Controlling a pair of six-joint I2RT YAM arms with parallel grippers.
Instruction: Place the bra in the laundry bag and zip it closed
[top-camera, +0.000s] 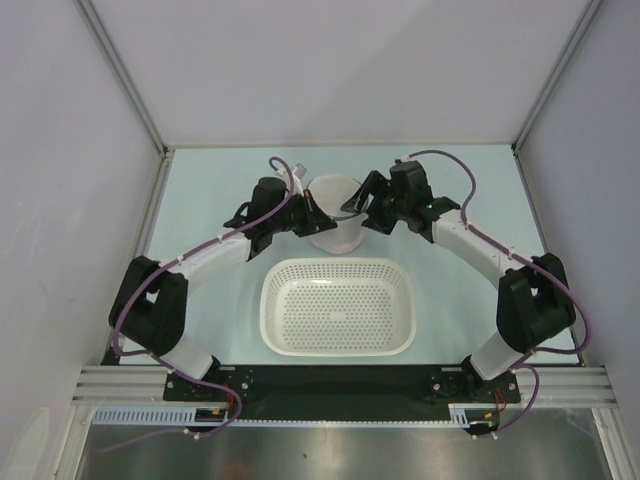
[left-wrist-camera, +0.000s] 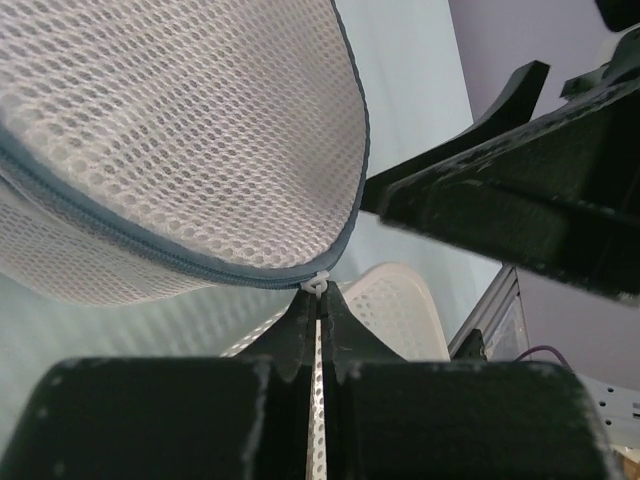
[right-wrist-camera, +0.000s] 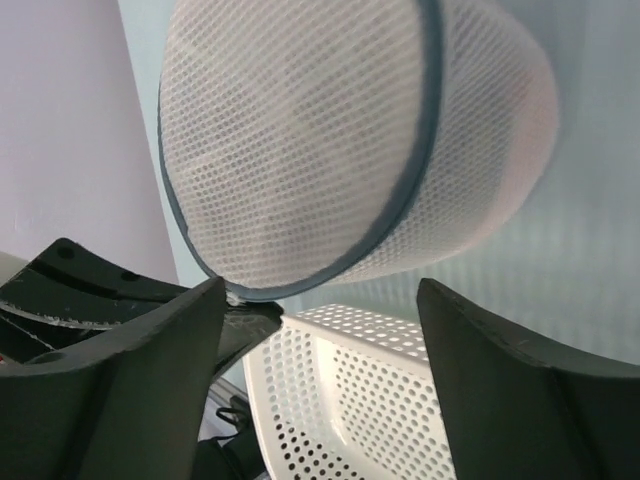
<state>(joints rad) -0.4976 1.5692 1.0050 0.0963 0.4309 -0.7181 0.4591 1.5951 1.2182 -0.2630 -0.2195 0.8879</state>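
Note:
The laundry bag (top-camera: 335, 208) is a white mesh cylinder with a grey zip rim, lying on the table behind the basket. My left gripper (top-camera: 308, 222) is at its left side. In the left wrist view its jaws (left-wrist-camera: 318, 296) are shut on the small white zip pull (left-wrist-camera: 317, 283) at the bag's (left-wrist-camera: 180, 130) rim, and the zip line leading to the pull looks closed. My right gripper (top-camera: 360, 207) is open at the bag's right side. In the right wrist view it (right-wrist-camera: 320, 290) frames the bag's (right-wrist-camera: 330, 140) lower edge without touching it. The bra is hidden.
A white perforated plastic basket (top-camera: 338, 345) stands in front of the bag, between the arms; it also shows in the wrist views (left-wrist-camera: 395, 300) (right-wrist-camera: 370, 400). Grey walls with metal rails enclose the table on three sides.

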